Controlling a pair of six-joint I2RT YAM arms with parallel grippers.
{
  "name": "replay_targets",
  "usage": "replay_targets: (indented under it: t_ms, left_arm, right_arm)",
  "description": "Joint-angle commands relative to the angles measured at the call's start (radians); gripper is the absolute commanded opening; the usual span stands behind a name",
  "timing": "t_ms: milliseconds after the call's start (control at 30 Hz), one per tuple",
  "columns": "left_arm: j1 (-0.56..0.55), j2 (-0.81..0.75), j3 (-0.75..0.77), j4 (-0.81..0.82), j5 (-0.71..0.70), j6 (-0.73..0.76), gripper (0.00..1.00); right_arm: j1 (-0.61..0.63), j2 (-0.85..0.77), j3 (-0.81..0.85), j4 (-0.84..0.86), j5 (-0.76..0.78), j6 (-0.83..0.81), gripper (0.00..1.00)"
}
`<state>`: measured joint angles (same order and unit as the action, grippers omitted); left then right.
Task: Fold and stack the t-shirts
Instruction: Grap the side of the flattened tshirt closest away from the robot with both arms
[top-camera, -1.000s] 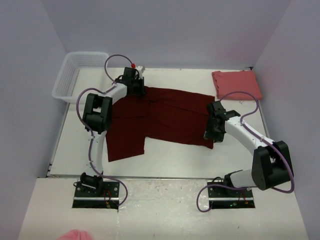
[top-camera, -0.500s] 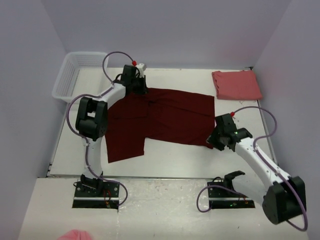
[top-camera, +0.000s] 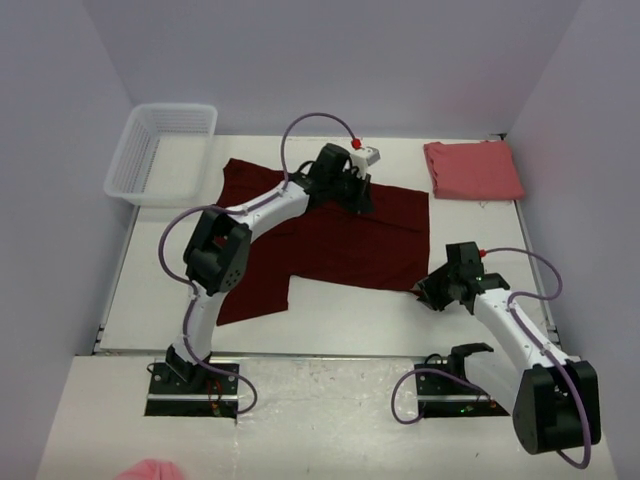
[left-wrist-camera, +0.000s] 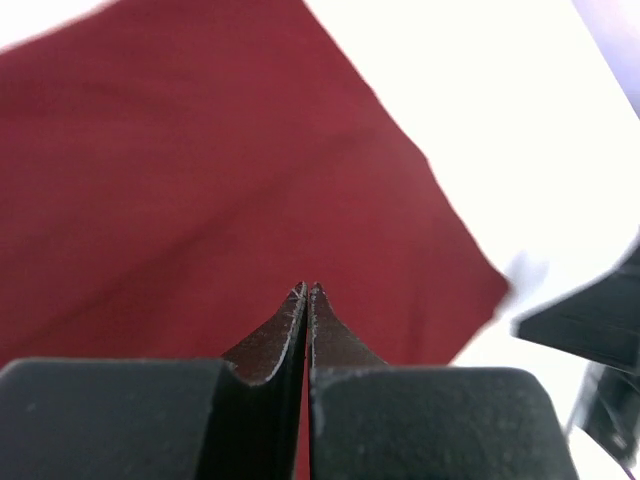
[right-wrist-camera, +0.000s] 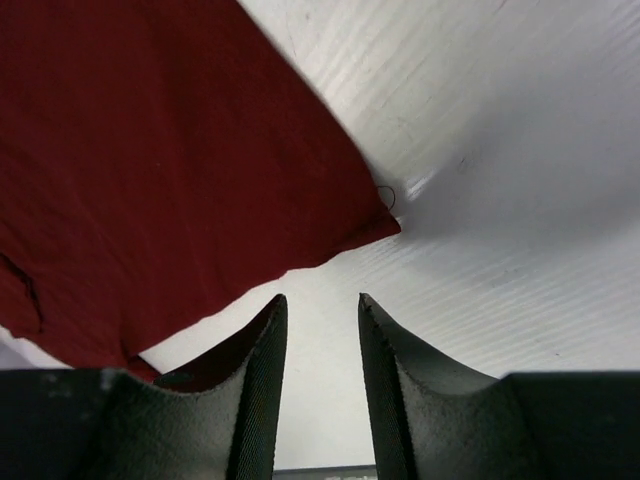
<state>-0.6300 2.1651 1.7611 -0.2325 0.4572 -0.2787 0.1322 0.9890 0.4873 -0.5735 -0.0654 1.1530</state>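
Observation:
The dark maroon t-shirt lies spread flat across the middle of the table, with one sleeve toward the basket. The salmon pink t-shirt sits folded at the far right. My left gripper hovers over the maroon shirt's far edge, shut, with nothing showing between its tips; red cloth lies flat beyond it. My right gripper is low at the shirt's near right corner. It stands open with bare table in the narrow gap.
A white mesh basket stands at the far left corner. Bare white table runs along the near edge, in front of the shirt. A dark blurred part shows at the right edge of the left wrist view.
The left gripper swept right along the shirt's far edge, uncovering the far left sleeve. The right arm turned its gripper at the shirt's near right corner, jaws narrowing.

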Motion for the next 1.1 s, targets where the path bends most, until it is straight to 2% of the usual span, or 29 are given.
replay_targets:
  t_ms: [0, 167, 300, 667, 1067]
  left_arm:
    - [-0.030, -0.002, 0.054, -0.031, 0.049, -0.019, 0.00]
    - [-0.033, -0.044, 0.057, -0.050, 0.025, -0.001, 0.00]
    - [-0.033, -0.057, 0.054, -0.051, 0.029, 0.004, 0.00]
    - [-0.017, -0.067, 0.066, -0.051, 0.035, 0.021, 0.00]
    - [0.015, -0.071, 0.052, -0.033, 0.077, 0.026, 0.00]
  right_arm:
    - [-0.006, -0.022, -0.035, 0.110, -0.106, 0.137, 0.35]
    - [-0.006, -0.171, -0.111, 0.109, -0.039, 0.226, 0.34]
    - [-0.016, -0.216, -0.125, 0.089, 0.015, 0.228, 0.34]
    - [-0.037, 0.006, -0.058, 0.095, 0.009, 0.200, 0.34]
    - [-0.054, 0.037, -0.029, 0.083, 0.032, 0.203, 0.34]
